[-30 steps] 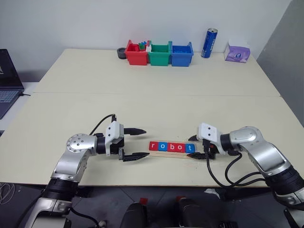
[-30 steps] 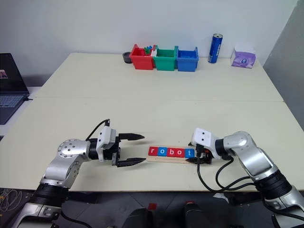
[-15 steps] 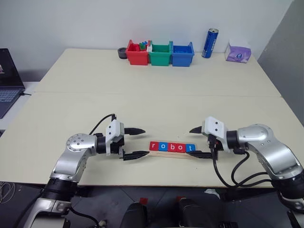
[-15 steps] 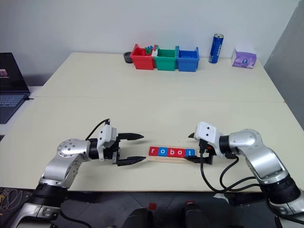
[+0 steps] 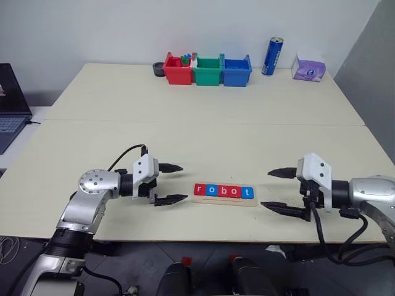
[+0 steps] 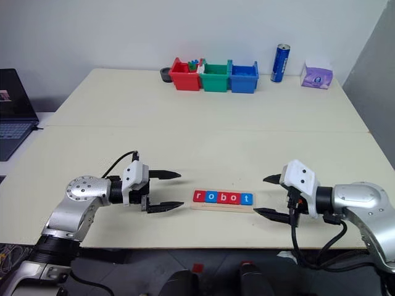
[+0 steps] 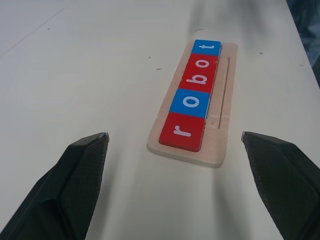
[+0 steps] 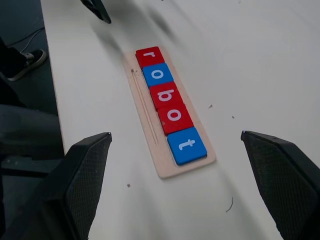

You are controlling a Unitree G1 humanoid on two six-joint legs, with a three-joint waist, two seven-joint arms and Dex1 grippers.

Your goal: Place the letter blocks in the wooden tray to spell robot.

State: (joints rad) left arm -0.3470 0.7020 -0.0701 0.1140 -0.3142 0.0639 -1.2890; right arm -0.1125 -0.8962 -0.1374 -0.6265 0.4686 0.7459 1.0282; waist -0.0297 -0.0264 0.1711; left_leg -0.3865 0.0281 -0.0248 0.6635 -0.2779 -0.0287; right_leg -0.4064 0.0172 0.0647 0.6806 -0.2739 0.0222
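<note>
Since one second ago, your right gripper [image 5: 285,190] has pulled clear of the tray's right end, where it sat against the "t" tile, and now hangs off to the right with bare table between it and the tray. Your left gripper [image 5: 170,182] has kept its station near the tray's left end.

1. Wooden tray [image 7: 220,140]: it lies flat on the near part of the table [image 5: 185,135], between the two grippers and touching neither.
2. Letter blocks [image 5: 223,190]: all five sit in a row on the tray, edge to edge, reading r, o, b, o, t from left to right. Colours run red, blue, red, red, blue. The "r" tile [image 7: 182,131] is at the left end; the "t" tile [image 8: 186,145] is at the right end. A narrow groove runs along the tray on its near side, beside the row.
3. Left gripper: fingers spread wide, nothing between them, tips aimed toward the tray's left end.
4. Right gripper: fingers [image 8: 85,165] spread wide, nothing between them, tips aimed toward the tray's right end.
5. Far edge of the table: red bin [image 5: 177,69], green bin [image 5: 207,69] and blue bin [image 5: 236,70] stand side by side, with a blue can [image 5: 272,55] and a purple tissue pack [image 5: 308,67] to their right. A laptop [image 5: 11,102] sits off the left edge.
</note>
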